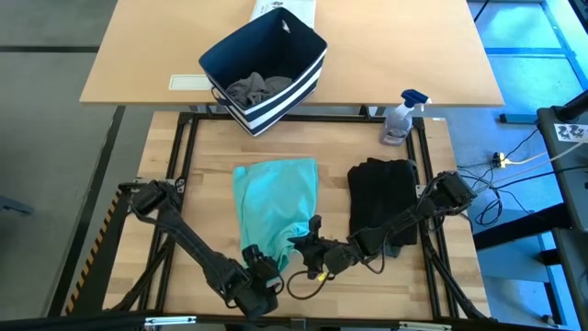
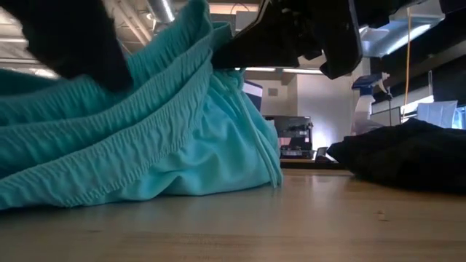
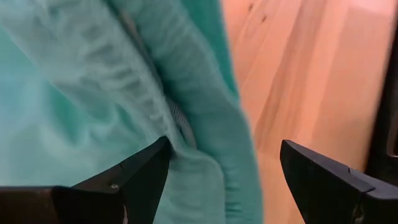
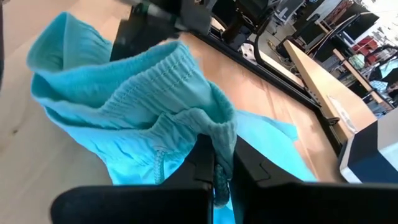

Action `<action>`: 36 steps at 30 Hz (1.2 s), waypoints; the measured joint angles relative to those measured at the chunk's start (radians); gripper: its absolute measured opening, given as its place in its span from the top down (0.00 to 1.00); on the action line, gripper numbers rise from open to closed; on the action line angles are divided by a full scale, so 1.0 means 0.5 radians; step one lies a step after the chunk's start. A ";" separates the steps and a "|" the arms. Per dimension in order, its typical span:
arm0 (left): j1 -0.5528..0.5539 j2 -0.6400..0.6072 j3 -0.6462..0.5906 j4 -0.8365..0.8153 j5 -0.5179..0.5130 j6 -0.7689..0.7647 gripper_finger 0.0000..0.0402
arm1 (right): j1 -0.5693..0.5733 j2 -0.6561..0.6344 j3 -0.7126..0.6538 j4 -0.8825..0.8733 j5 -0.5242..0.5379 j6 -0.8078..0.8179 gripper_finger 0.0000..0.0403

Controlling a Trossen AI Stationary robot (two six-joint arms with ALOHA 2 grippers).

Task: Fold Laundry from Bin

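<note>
A teal piece of laundry (image 1: 274, 200) with an elastic waistband lies spread on the table's middle, its near end bunched and raised. My right gripper (image 4: 214, 163) is shut on that raised waistband. My left gripper (image 3: 224, 168) is open at the waistband's near-left part. One finger (image 3: 140, 177) is over the cloth and the other (image 3: 323, 180) over bare wood. A folded black garment (image 1: 381, 195) lies flat to the right. The navy bin (image 1: 266, 66) stands on the far table with grey cloth (image 1: 255, 87) inside. My right gripper pinches the teal waistband's gathered edge (image 4: 217, 134) between its two fingers, coming slantwise from the table's right, a little below level. That end is held up off the wood in loose folds, and the rest of the piece lies on the table. My left gripper's finger is close over the teal cloth (image 3: 186, 149); I cannot tell whether it touches.
A spray bottle (image 1: 401, 115) stands at the table's far right corner. A white printed box (image 1: 287, 11) sits behind the bin. Black frame rails (image 1: 184, 147) run along the table's sides. Bare wood (image 1: 367, 285) shows near the front edge.
</note>
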 joint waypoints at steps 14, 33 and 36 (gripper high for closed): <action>0.011 0.183 0.002 -0.012 -0.007 -0.150 0.26 | 0.000 0.000 -0.001 -0.006 -0.014 0.010 0.96; -0.029 0.245 0.206 -1.111 0.034 -0.363 0.41 | -0.002 0.000 -0.001 0.010 -0.003 0.010 0.96; -0.025 0.284 0.204 -1.118 0.018 -0.348 0.49 | -0.002 0.000 -0.001 0.008 -0.006 0.010 0.96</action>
